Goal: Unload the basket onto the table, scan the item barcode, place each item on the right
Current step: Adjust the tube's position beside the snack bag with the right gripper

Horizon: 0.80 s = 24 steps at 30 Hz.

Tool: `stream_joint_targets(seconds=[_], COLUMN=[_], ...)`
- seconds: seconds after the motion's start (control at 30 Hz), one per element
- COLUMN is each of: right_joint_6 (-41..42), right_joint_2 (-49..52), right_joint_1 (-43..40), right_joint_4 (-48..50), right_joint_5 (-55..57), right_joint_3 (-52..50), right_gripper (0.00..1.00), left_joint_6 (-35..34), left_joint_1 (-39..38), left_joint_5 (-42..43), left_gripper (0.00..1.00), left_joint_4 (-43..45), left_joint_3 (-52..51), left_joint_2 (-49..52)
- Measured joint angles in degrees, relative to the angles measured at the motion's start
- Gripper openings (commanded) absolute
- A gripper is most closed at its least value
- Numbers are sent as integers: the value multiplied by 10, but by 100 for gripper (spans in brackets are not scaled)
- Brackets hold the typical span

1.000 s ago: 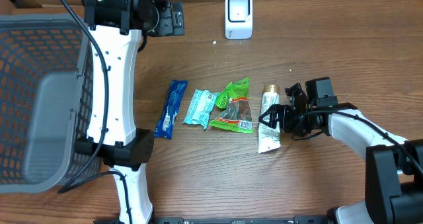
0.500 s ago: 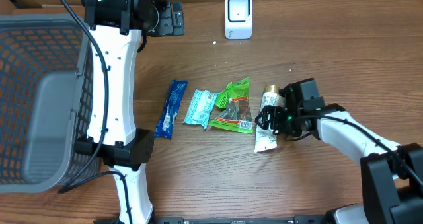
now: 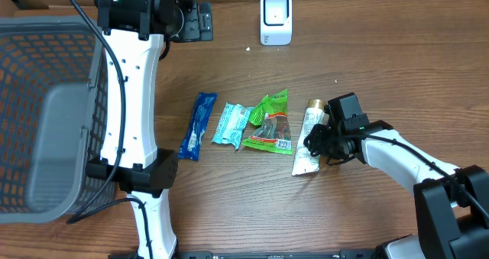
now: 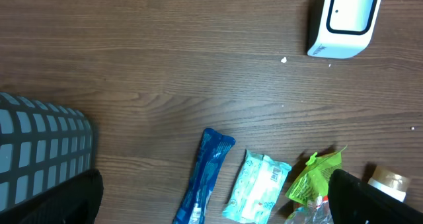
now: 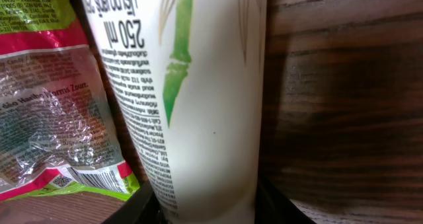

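**Right gripper on the white tube; left gripper wide open above the bench**

The white tube (image 3: 307,140) lies flat on the bench (image 3: 382,60), right of its middle and nearer the near edge than the far one; its gold cap points to the far edge and its flat crimped end to the near edge; it is the rightmost of a row of four items, just beside a green snack bag (image 3: 271,123). The right gripper (image 3: 319,140) is down on the tube from the right; in the right wrist view the tube fills the space between the two black fingers (image 5: 142,201), which press against both its sides, so the jaws are closed part-way onto it; small print and a green bamboo drawing face that camera.

Left of the green bag lie a pale teal packet (image 3: 231,124) and then a blue packet (image 3: 198,126), near each other but apart. The white scanner (image 3: 276,18) stands near the far edge, well apart from the row; a grey basket (image 3: 23,60) sits at the left edge.

The left gripper (image 4: 211,197) hangs above the bench with its jaws spread wide and nothing between them; its camera looks down on the scanner and the packets.
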Motion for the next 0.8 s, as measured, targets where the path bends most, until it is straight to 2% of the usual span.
stream_joint_targets(seconds=[0.1, 0.2, 0.33, 0.53, 0.6, 0.63, 0.67, 0.73, 0.8], right_joint_6=[0, -3, -42, -107, -121, -127, -134, -145, -153], right_joint_2=[0, 1, 11, 27, 31, 32, 32, 31, 31], right_joint_1=[-1, -6, -33, -88, -104, -109, -115, -123, -126], right_joint_4=[0, -6, -39, -24, 2, 12, 24, 30, 19], right_joint_5=[-1, -9, -54, -108, -109, -109, -113, -136, -151], right_joint_3=[0, 2, 17, 21, 20, 20, 20, 24, 32], right_gripper=[23, 23, 33, 38, 51, 69, 82, 91, 93], left_joint_6=[0, 0, 0, 0, 0, 0, 0, 0, 0], left_joint_1=[0, 0, 0, 0, 0, 0, 0, 0, 0], left_joint_5=[0, 0, 0, 0, 0, 0, 0, 0, 0], left_gripper=[100, 100, 100, 100, 100, 100, 100, 100, 100], left_joint_4=[0, 0, 0, 0, 0, 0, 0, 0, 0], left_joint_3=[0, 0, 0, 0, 0, 0, 0, 0, 0], left_joint_2=[0, 0, 0, 0, 0, 0, 0, 0, 0])
